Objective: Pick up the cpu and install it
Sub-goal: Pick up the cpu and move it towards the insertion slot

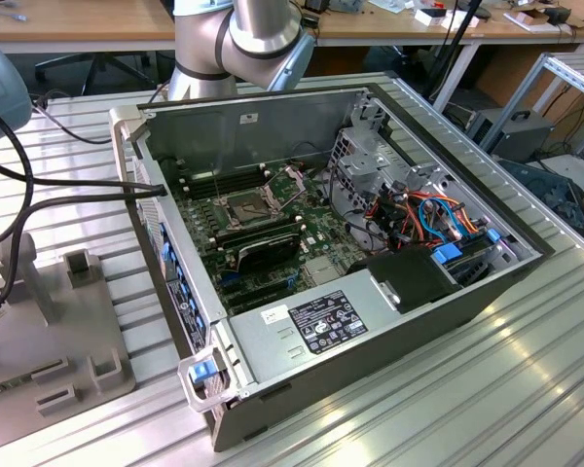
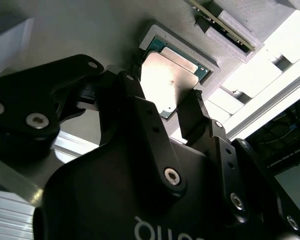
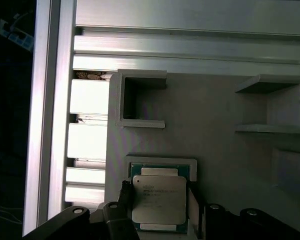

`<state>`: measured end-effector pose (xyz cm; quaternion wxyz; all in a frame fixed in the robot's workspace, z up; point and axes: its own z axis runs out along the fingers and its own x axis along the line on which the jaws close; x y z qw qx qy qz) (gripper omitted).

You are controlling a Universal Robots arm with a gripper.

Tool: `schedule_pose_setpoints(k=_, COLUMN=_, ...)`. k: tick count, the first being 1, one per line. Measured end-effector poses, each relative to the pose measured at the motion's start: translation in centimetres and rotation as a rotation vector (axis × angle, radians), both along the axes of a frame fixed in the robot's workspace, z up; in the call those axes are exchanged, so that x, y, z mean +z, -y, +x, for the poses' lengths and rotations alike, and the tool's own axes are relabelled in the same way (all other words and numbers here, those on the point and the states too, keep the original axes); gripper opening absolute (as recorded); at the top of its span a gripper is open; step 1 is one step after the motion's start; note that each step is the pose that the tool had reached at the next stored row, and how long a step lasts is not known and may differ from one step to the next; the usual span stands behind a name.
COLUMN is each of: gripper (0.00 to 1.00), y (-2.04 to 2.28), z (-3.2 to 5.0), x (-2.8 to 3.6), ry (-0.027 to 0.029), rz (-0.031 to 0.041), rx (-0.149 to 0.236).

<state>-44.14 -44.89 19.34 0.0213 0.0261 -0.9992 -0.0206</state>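
Observation:
The cpu [image 3: 158, 199] [image 2: 172, 80], a pale metallic square on a green edge, lies flat in a raised square recess [image 3: 162, 161] of a grey fixture [image 3: 215, 150]. My gripper [image 3: 159, 194] [image 2: 165, 86] hangs right over it. One black finger [image 3: 125, 192] stands against one edge of the cpu and the other finger [image 3: 192, 196] against the opposite edge, so the gripper looks shut on the chip. In the exterior view, the open computer case [image 1: 302, 360] holds the green motherboard [image 1: 316, 219] with its dark socket [image 1: 243, 206], metal frame raised.
The grey fixture [image 1: 49, 331] sits on the ribbed aluminium table [image 1: 487, 389] at the exterior view's left, beside the case. More empty pockets [image 3: 140, 100] and walls [image 3: 265, 107] rise from it near the cpu. Black cables [image 1: 19, 195] run across the left.

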Motion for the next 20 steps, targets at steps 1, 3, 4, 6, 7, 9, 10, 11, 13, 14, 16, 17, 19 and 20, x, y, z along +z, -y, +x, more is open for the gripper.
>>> schedule_pose_setpoints(k=1, gripper=0.53, y=0.00, z=0.00, x=0.02, ry=0.0002, rz=0.0001, rx=0.000)
schedule_pose_setpoints(k=3, gripper=0.53, y=0.00, z=0.01, x=0.12, ry=0.0005, rz=0.0003, rx=0.000)
schedule_pose_setpoints(k=4, gripper=0.53, y=0.00, z=0.00, x=0.22, ry=0.0001, rz=0.0000, rx=0.000)
schedule_pose_setpoints(k=6, gripper=0.53, y=0.00, z=0.00, x=0.41, ry=0.0002, rz=0.0000, rx=0.000)
schedule_pose_setpoints(k=7, gripper=0.53, y=0.00, z=0.00, x=0.53, ry=0.0001, rz=0.0000, rx=0.000)
schedule_pose_setpoints(k=9, gripper=0.53, y=0.00, z=0.00, x=0.78, ry=0.0000, rz=-0.0001, rx=0.000)
schedule_pose_setpoints(k=10, gripper=0.53, y=0.00, z=0.00, x=0.90, ry=0.0001, rz=0.0000, rx=0.000)
schedule_pose_setpoints(k=11, gripper=0.53, y=0.00, z=0.00, x=1.10, ry=0.0001, rz=0.0000, rx=0.000)
schedule_pose_setpoints(k=13, gripper=0.53, y=0.00, z=0.00, x=1.43, ry=0.0001, rz=0.0000, rx=0.000)
schedule_pose_setpoints(k=14, gripper=0.53, y=0.00, z=0.00, x=1.59, ry=0.0000, rz=0.0000, rx=0.000)
schedule_pose_setpoints(k=16, gripper=0.53, y=0.00, z=0.00, x=1.95, ry=0.0000, rz=-0.0001, rx=0.000)
schedule_pose_setpoints(k=17, gripper=0.53, y=0.00, z=0.00, x=2.13, ry=0.0001, rz=-0.0001, rx=0.000)
schedule_pose_setpoints(k=19, gripper=0.53, y=0.00, z=0.00, x=2.45, ry=0.0001, rz=0.0000, rx=0.000)
schedule_pose_setpoints(k=20, gripper=0.53, y=0.00, z=0.00, x=2.64, ry=0.0001, rz=0.0000, rx=0.000)
